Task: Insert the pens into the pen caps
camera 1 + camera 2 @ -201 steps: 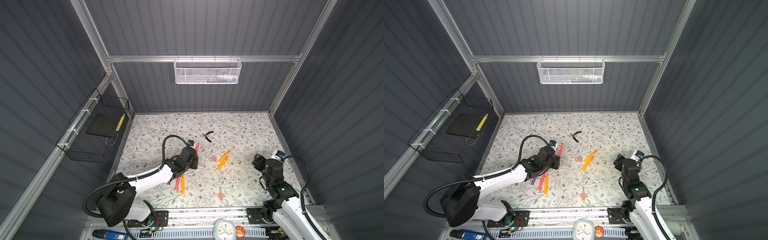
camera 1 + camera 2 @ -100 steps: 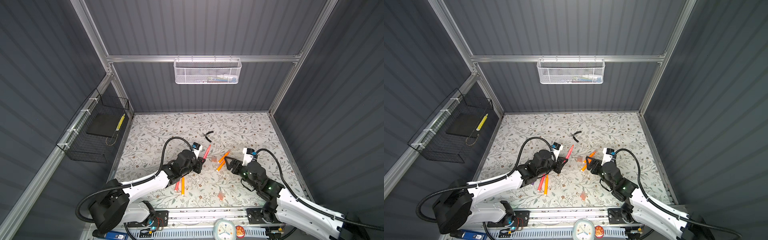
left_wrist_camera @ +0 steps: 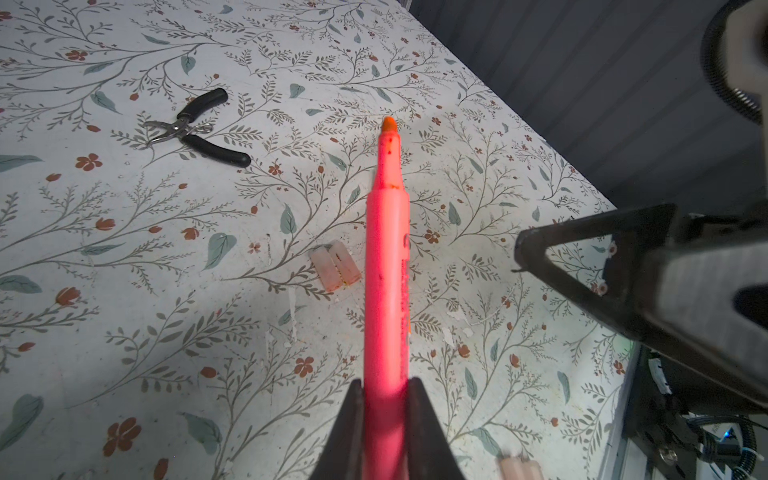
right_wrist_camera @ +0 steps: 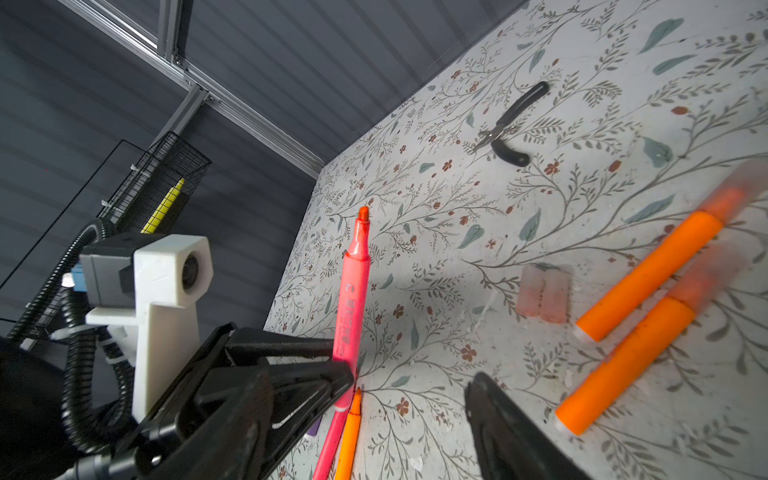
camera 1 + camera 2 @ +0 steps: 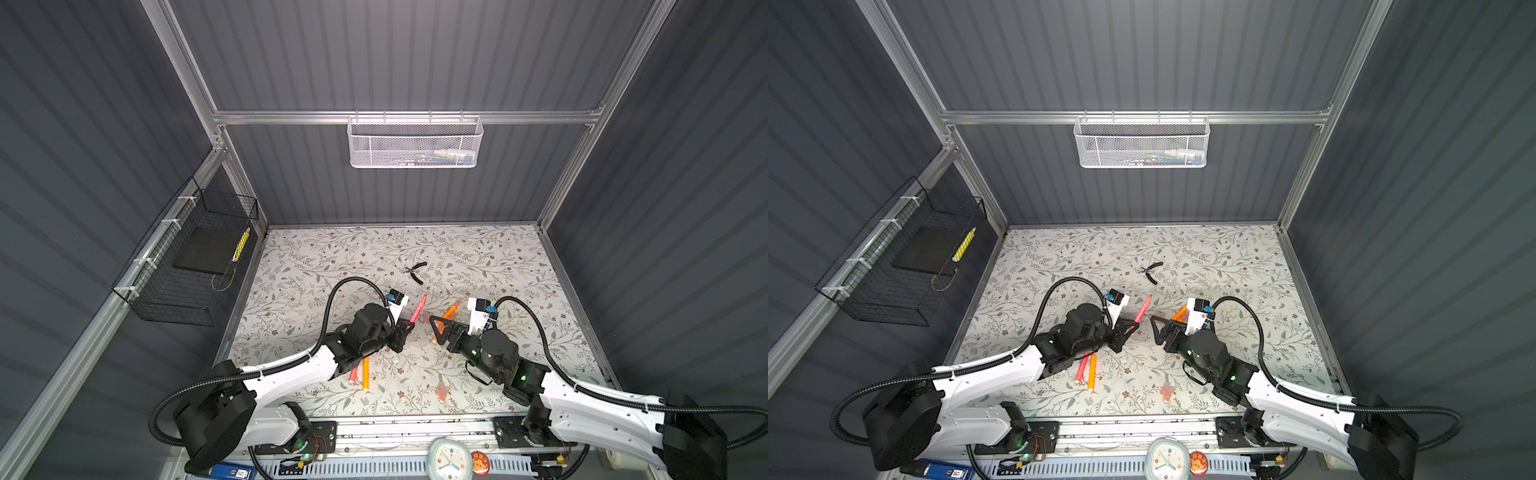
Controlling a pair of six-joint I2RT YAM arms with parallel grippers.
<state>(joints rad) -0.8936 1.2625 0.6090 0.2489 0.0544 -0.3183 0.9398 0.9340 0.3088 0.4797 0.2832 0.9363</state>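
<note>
Gripping a pink-red pen point(image 5: 419, 308) by its tail, the left claw point(image 5: 406, 328) points the tip forward. The right claw point(image 5: 439, 332) gapes empty, two pen caps point(image 3: 334, 269) lying on the bench point(image 3: 124, 291) just ahead. Next, likely: pinch one cap squarely.

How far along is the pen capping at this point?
Done: two orange pens near the open right gripper look capped, though blurred. In hand: left gripper shut on an uncapped pink-red pen. Left: paired loose caps and bare orange pen on the table.
</note>
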